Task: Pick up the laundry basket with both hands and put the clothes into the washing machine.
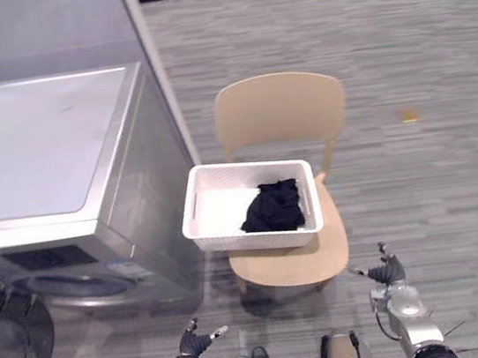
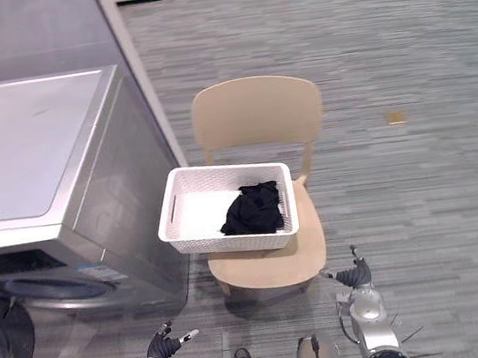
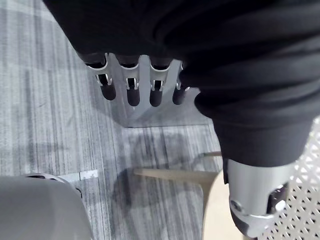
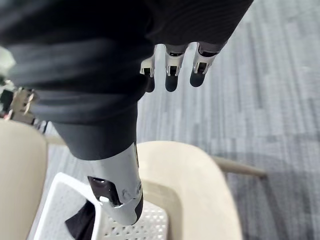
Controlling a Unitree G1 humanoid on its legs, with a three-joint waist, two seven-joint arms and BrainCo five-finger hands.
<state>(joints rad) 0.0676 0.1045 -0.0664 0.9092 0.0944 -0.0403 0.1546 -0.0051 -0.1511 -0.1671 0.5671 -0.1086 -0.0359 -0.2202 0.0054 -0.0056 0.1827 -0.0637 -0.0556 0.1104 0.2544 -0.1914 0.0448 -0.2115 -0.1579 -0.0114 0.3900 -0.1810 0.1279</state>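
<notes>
A white laundry basket (image 1: 206,189) sits on the seat of a beige wooden chair (image 1: 280,111), with a black garment (image 1: 272,207) bunched in its right half. The silver washing machine (image 1: 39,153) stands to the left, its round door (image 1: 5,354) swung open at the lower left. My left hand (image 1: 194,341) hangs low near the bottom edge, below the basket's left side, fingers straight and empty. My right hand (image 1: 386,276) is low at the chair's right front, open too. The right wrist view shows the basket (image 4: 60,200) past the thumb (image 4: 117,182).
Grey striped carpet (image 1: 399,50) stretches wide to the right and behind the chair. A grey wall panel (image 1: 58,31) rises behind the machine. A small tan scrap (image 1: 408,115) lies on the floor at the right.
</notes>
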